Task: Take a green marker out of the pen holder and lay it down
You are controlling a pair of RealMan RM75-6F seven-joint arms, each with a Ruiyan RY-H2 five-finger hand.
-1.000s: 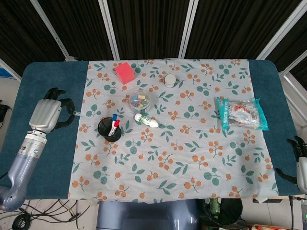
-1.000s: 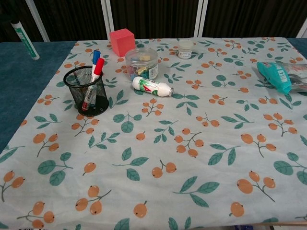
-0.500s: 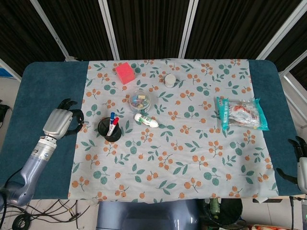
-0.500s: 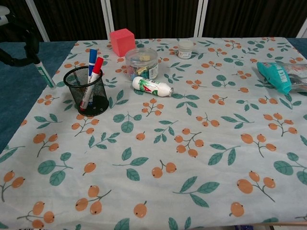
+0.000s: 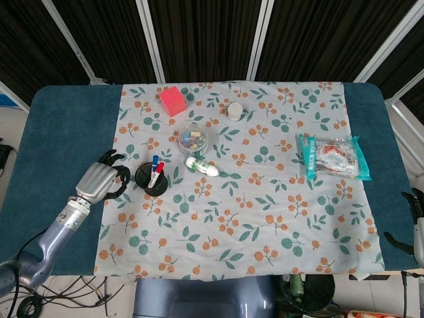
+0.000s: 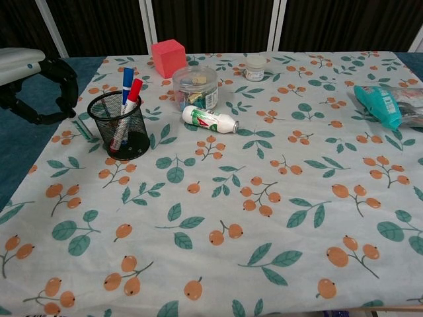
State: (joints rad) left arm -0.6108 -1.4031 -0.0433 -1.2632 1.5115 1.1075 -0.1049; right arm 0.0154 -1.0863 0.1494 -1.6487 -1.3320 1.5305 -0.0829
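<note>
Chest view is showing my left robot hand [image 6: 30, 82] curling its fingers beside the holder [image 6: 121, 125] — the green marker [image 6: 84, 127] is hanging from its fingertips above the cloth [image 6: 264, 218]. Red and blue markers [image 6: 127, 99] are standing in the holder. My right robot hand [image 5: 417, 225] is raised over the surface's edge [image 5: 59, 126] — barely showing, so its state is unclear.
</note>
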